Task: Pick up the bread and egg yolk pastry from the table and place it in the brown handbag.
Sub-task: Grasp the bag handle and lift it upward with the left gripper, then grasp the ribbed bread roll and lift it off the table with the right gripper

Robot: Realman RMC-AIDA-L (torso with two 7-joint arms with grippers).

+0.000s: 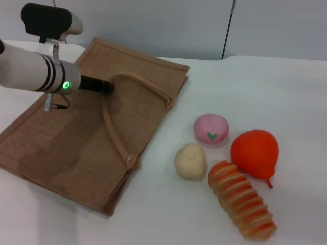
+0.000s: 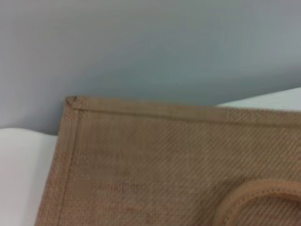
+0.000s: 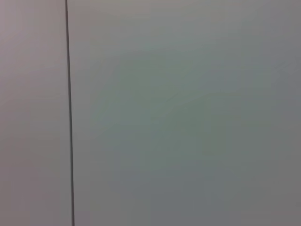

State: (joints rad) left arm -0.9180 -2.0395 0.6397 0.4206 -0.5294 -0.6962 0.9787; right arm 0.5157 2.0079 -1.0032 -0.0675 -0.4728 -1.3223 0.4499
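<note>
Lying flat on the tabletop [image 1: 286, 92], the brown handbag [image 1: 61, 148], with left gripper [image 1: 108, 87] reaching at its handle, likely for opening, finger state impossible to tell; sitting well beside the bag, untouched, egg yolk pastry [image 1: 190, 161] and bread [image 1: 241, 199].

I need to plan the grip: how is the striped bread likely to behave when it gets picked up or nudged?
The bread is long and rounded, so a sideways nudge would probably roll it, perhaps toward the orange fruit beside it. Its spiral ridges should give fingers some purchase. Gripped near one end, it may tilt; mid-length looks safer.
</note>
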